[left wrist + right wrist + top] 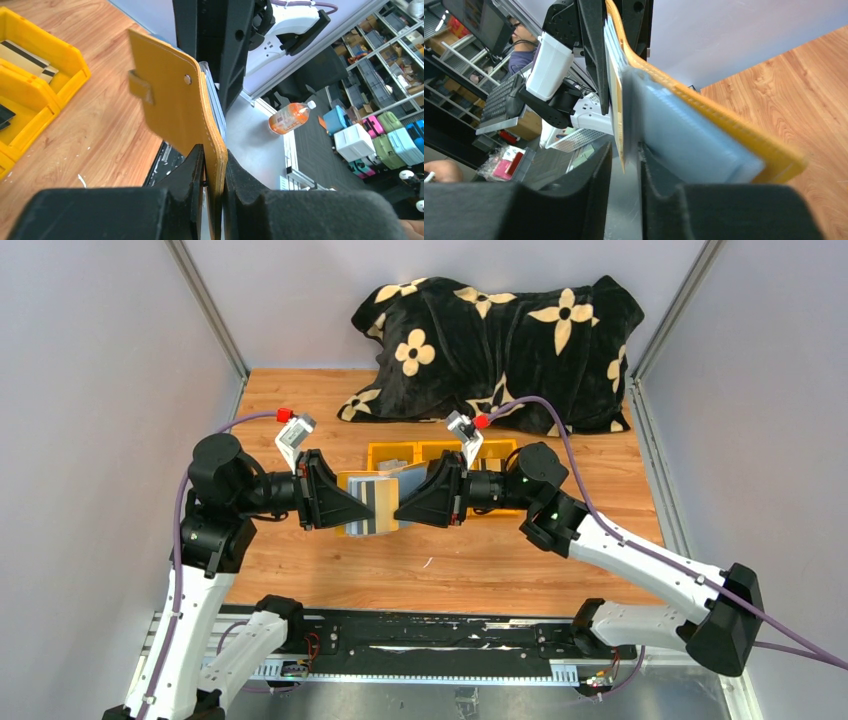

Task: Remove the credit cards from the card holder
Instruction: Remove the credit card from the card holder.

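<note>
While the left gripper [214,159] is pinching one yellow leaf of the card holder [175,100] tight, that wallet is hanging above the table [115,125], between the two grippers; the right gripper [625,150] is straddling its grey sleeves [684,135] (clamped or loose, I cannot tell). A bottle [290,116] beyond is showing print too small to read.

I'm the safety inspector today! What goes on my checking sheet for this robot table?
Surface: wooden tabletop, a few pale specks.
Job's things: mustard-yellow folding card holder held up between both arms; beige card with a dark stripe lies in the yellow plastic bin.
Clutter: black blanket with cream flowers at the back.
Grippers: left gripper shut on the holder's leaf; right gripper straddles a thin inner layer, grip unclear.
Cables: purple cable along each arm, clear of the holder.
Surroundings: grey walls; storage shelves; orange bottle on a grey surface beyond the tabletop.
</note>
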Action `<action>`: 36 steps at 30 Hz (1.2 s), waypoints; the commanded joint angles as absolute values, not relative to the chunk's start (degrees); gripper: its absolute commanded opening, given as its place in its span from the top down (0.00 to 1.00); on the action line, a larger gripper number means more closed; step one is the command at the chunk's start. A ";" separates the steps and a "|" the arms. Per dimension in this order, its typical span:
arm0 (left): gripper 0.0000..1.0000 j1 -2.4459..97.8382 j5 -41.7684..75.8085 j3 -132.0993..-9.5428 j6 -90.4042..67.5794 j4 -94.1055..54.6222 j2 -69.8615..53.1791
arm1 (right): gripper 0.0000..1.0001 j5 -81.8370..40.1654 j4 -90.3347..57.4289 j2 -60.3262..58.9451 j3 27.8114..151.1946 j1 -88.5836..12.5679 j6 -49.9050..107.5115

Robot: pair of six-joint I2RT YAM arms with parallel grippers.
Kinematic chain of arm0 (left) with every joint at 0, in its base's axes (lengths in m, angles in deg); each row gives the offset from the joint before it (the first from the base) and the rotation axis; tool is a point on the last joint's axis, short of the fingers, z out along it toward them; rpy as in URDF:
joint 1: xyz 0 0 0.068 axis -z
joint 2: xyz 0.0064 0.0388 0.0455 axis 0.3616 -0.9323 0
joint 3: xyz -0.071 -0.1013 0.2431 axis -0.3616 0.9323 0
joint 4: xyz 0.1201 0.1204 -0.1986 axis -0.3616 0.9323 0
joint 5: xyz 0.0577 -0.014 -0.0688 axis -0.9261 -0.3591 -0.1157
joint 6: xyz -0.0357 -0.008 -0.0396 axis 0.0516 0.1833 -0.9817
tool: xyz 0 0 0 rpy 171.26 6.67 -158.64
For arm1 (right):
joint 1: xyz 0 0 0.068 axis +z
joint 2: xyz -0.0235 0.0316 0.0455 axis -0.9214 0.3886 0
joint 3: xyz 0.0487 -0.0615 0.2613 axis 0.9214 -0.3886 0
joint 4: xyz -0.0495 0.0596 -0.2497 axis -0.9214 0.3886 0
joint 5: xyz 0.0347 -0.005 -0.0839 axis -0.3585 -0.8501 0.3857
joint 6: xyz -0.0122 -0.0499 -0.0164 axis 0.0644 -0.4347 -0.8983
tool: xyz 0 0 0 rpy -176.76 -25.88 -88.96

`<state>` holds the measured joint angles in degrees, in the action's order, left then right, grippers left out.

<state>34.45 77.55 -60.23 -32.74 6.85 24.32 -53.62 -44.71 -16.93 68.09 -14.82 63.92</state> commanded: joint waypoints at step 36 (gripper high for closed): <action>1.00 34.91 75.27 -64.70 -15.18 21.49 22.63 | 1.00 -50.77 -13.46 -28.99 64.33 -42.62 57.14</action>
<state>34.52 75.50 -62.07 -23.23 14.68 23.19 -56.20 -32.77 -28.41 62.23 -36.76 64.40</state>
